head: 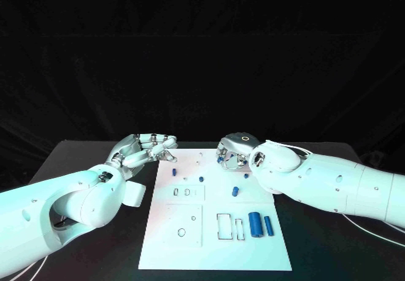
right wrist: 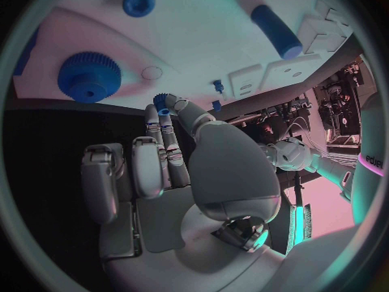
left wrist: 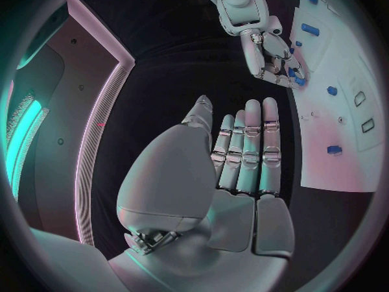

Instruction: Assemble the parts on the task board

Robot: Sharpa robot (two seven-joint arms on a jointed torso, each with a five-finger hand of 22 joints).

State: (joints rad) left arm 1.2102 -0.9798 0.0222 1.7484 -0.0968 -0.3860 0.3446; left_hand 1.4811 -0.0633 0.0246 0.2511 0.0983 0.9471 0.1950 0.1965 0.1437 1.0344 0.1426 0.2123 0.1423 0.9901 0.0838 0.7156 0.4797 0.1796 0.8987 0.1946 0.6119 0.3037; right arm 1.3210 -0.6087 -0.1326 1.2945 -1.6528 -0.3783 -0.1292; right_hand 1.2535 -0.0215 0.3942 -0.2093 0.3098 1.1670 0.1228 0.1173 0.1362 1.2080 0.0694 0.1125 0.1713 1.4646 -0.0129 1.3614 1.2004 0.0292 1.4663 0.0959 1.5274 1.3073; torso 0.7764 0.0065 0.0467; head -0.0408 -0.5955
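While the white task board (head: 215, 246) lies in the middle of the black table (head: 337, 252), running from the centre of the head view down to its lower edge, both hands sit at the board's far end. The left hand (head: 145, 149) hovers just off the board's upper left corner; the left wrist view shows its fingers (left wrist: 251, 149) straight, side by side, with nothing in them. The right hand (head: 236, 152) is curled over the board's upper right corner, and in the right wrist view its fingertips pinch a small blue toothed part (right wrist: 165, 102), seemingly a little gear.

Other blue parts are scattered on the board: two small pegs (head: 174, 172) near the upper left, a short cylinder (head: 236, 189) right of centre, and two longer cylinders (head: 255, 226) lying side by side at the lower right, beside a rectangular cutout (head: 223, 227). From the right wrist, a larger blue gear (right wrist: 89, 76) stands on the board. No writing on the board is legible; a few letters at the right wrist view's edge are too cut off to read.
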